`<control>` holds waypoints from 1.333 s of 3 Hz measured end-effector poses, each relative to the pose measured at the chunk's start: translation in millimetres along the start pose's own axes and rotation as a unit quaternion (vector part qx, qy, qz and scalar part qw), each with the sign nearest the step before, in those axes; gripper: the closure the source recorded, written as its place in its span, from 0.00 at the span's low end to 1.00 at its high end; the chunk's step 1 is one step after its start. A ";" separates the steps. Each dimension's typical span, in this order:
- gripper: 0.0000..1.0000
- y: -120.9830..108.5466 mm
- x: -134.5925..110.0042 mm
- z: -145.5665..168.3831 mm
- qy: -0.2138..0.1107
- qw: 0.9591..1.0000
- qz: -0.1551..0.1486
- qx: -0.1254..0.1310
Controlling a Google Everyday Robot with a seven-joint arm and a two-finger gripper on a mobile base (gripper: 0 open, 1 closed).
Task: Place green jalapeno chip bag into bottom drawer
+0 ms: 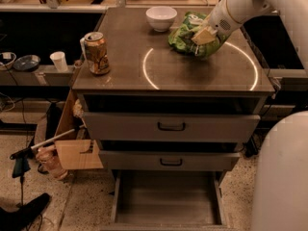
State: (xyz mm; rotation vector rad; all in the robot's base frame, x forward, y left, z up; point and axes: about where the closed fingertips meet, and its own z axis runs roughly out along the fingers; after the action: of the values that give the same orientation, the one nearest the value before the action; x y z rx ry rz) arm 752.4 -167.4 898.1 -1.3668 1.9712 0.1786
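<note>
Worktop: claw on one chip bag

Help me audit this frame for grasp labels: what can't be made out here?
All in the camera view:
1. Green jalapeno chip bag: partly covered by the claw over it at the right rear of the cabinet top; its print is blurred.
2. Bottom drawer: its rear is hidden under the middle drawer.
3. Can: label too blurred to read.
4. Arm: cut off by the top and right edges.
</note>
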 end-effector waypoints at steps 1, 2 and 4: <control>1.00 -3.7 -13.6 -13.8 -0.015 1.000 -0.005 0.002; 1.00 -7.6 -19.3 -29.0 -0.029 1.000 -0.006 0.004; 1.00 1.8 -26.8 -68.6 -0.076 0.997 -0.011 -0.018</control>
State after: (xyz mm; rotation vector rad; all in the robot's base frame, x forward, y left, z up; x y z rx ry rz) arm 722.9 -179.7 964.4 -1.3560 1.8337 0.3013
